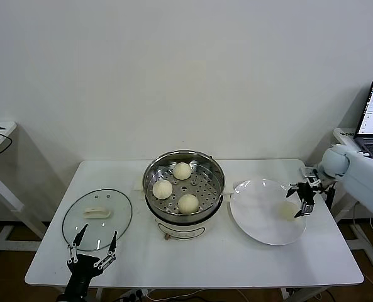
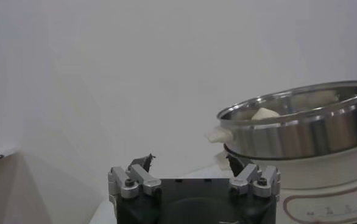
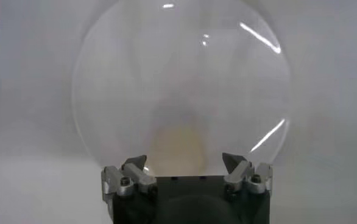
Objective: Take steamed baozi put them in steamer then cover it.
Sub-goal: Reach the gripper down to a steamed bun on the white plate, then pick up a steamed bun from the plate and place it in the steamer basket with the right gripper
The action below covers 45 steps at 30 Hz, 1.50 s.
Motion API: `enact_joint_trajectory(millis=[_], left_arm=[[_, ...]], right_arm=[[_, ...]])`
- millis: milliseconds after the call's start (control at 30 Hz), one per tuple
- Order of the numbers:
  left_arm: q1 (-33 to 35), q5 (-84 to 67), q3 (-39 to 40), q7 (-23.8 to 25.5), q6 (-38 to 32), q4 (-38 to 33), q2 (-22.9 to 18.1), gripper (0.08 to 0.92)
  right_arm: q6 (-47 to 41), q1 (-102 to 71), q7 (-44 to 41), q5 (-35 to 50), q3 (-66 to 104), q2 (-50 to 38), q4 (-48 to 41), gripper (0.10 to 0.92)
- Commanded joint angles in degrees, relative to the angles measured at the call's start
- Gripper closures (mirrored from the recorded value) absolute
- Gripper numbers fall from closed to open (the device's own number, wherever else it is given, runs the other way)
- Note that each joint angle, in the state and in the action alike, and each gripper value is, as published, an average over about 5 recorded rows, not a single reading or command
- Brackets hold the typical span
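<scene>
You are seeing three steamed baozi (image 1: 182,170) sitting on the perforated tray inside the steamer (image 1: 215,179) at the table's (image 1: 236,258) middle. The fourth baozi (image 1: 289,211) is lying on the white plate (image 1: 261,223) to the right. Your right gripper (image 1: 302,200) is hovering just over this bun with fingers standing wide, holding nothing. The cover (image 1: 98,217) is lying flat on the left. Your left gripper (image 1: 93,248) is waiting at its near edge, wide open and empty.
</scene>
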Motion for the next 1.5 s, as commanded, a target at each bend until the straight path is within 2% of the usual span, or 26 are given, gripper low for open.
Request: enact_joint_trajectory(millis=[33, 200, 433, 633, 767, 933, 1167, 1500], left_arm=[[-0.05, 0.02, -0.01, -0.07, -0.02, 0.24, 0.03, 0.177], [-0.09, 0.03, 0.13, -0.09, 0.00, 0.24, -0.04, 0.177], [-0.07, 0.02, -0.08, -0.11, -0.10, 0.26, -0.01, 0.177], [-0.15, 0.01, -0.03, -0.15, -0.05, 0.19, 0.05, 0.177], [-0.31, 0.01, 0.30, -0.18, 0.09, 0.19, 0.14, 0.177], [-0.68, 0.01, 0.67, -0.27, 0.32, 0.05, 0.44, 0.177], [-0.95, 0.05, 1.20, -0.46, 0.78, -0.52, 0.58, 0.177], [-0.30, 0.47, 1.48, -0.53, 0.67, -1.22, 0.70, 0.177]], right_arm=[[-1.00, -2.95, 1.65, -0.96, 1.19, 2.26, -3.30, 0.203], [-1.14, -2.95, 1.55, -1.19, 1.00, 2.86, -3.63, 0.214], [-1.25, -2.11, 1.01, -1.78, 0.56, 3.26, -3.78, 0.350], [-1.07, 3.18, -0.72, -0.36, -0.43, 2.63, -1.29, 0.400], [-1.07, 10.88, -4.74, 2.77, -2.95, 2.27, 3.10, 0.403], [-4.21, 27.24, -9.66, 14.31, -13.95, 4.58, 11.73, 0.402], [-9.94, 39.07, -8.60, 26.28, -21.73, 12.73, 20.81, 0.397], [-15.45, 38.85, -3.41, 29.15, -26.08, 22.76, 22.92, 0.397]])
